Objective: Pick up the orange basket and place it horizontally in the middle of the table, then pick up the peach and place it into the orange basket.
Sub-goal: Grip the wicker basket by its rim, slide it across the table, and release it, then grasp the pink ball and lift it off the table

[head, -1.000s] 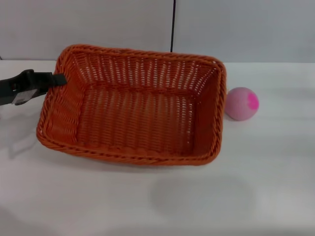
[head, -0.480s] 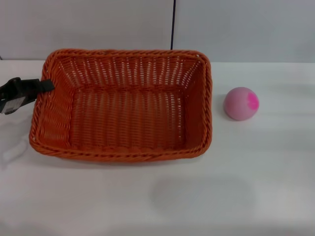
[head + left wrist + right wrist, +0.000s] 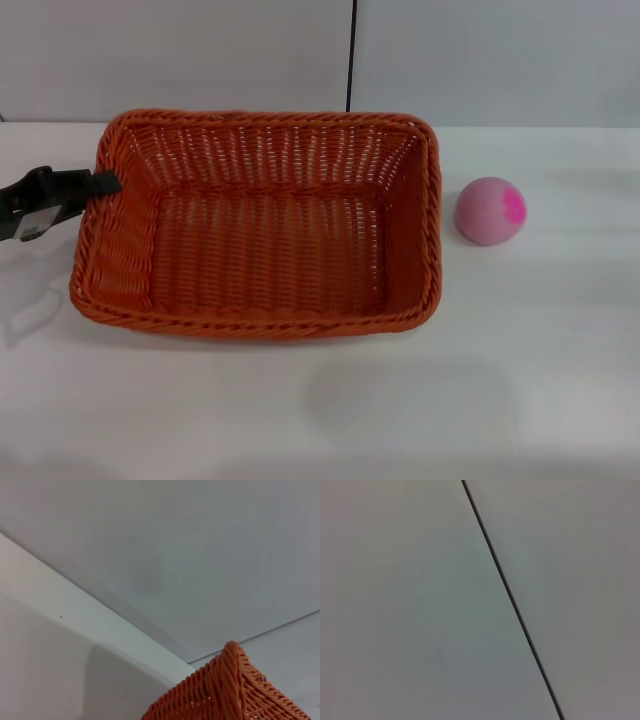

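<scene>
The orange basket (image 3: 265, 240) is still tilted, its far side held a little off the white table (image 3: 420, 400), its long side running left to right, slightly left of centre. It is empty. My left gripper (image 3: 106, 183) reaches in from the left and is shut on the basket's left rim near the far corner. That corner of the orange basket (image 3: 227, 685) shows in the left wrist view. The peach (image 3: 490, 210), pale pink with a magenta blotch, rests on the table just right of the basket, apart from it. My right gripper is out of view.
A grey wall with a dark vertical seam (image 3: 351, 55) rises behind the table's far edge. The right wrist view shows only that wall and seam (image 3: 510, 600).
The basket became less tilted and skewed, but is not yet flat on the table. It slid left with my left gripper, then back a little to the right. The peach has not moved.
</scene>
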